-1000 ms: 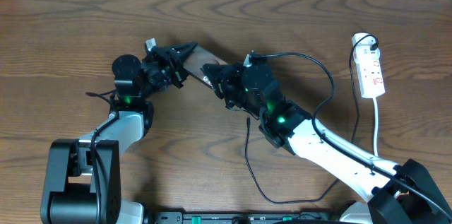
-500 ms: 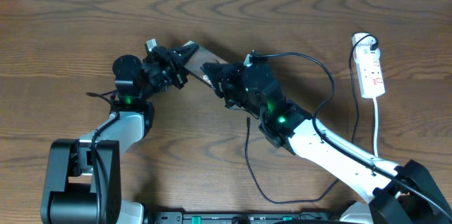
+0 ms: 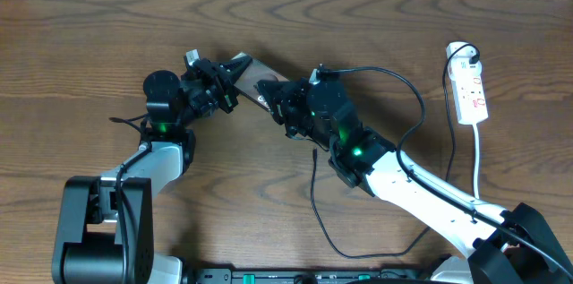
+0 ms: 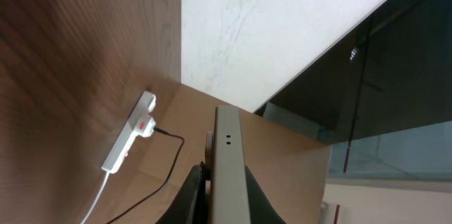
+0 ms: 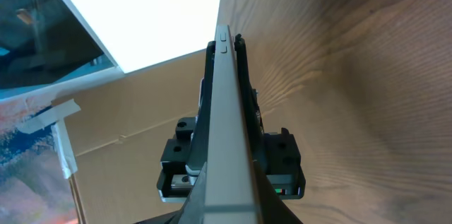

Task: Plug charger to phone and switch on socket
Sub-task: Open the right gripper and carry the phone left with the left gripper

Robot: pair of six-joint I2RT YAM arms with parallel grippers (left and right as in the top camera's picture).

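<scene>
The phone (image 3: pixel 258 73), a brown slab, is held above the table between both grippers. My left gripper (image 3: pixel 229 76) is shut on its left end and my right gripper (image 3: pixel 274 102) on its right end. In the left wrist view the phone's pale edge (image 4: pixel 227 132) stands between the jaws (image 4: pixel 223 166). In the right wrist view its edge (image 5: pixel 227 97) runs between the jaws (image 5: pixel 229 167). The charger's thin black cable lies loose on the table, its tip (image 3: pixel 315 152) just below my right gripper. The socket (image 3: pixel 469 90) lies at the far right and also shows in the left wrist view (image 4: pixel 131 139).
The charger cable loops along the front edge (image 3: pixel 358 254) and up to the plug at the socket's top end (image 3: pixel 467 51). The socket's white cord (image 3: pixel 478 159) runs down toward the right arm's base. A thicker black robot cable (image 3: pixel 407 87) arcs above the right arm.
Hardly anything: the left gripper has closed further on the phone. The right arm, the charger cable and the socket have not moved.
</scene>
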